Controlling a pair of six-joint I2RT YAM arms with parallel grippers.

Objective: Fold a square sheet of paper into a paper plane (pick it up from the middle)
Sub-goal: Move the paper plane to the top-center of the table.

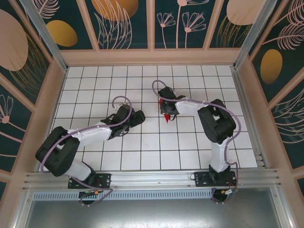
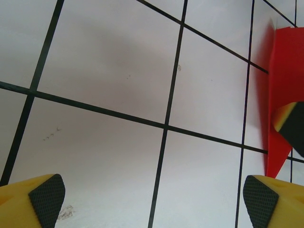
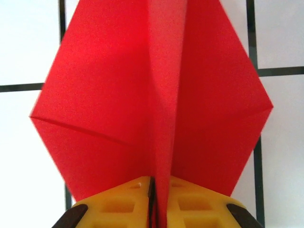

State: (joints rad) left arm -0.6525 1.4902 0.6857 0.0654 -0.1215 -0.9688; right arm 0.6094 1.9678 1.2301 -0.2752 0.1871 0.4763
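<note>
R gripper (image 3: 154, 202) was slightly open around the center fold of the paper plane (image 3: 209, 95), the red ridge between its pads. The creased wings spread out to both sides above the white gridded table (image 3: 28, 42). Seen from the top cam, the plane sat approx. mid-table under the R gripper, tip toward the arm bases. L gripper (image 2: 154, 199) was wide open w/ nothing in it, over bare tiles, the plane just beside it on the right.
</note>
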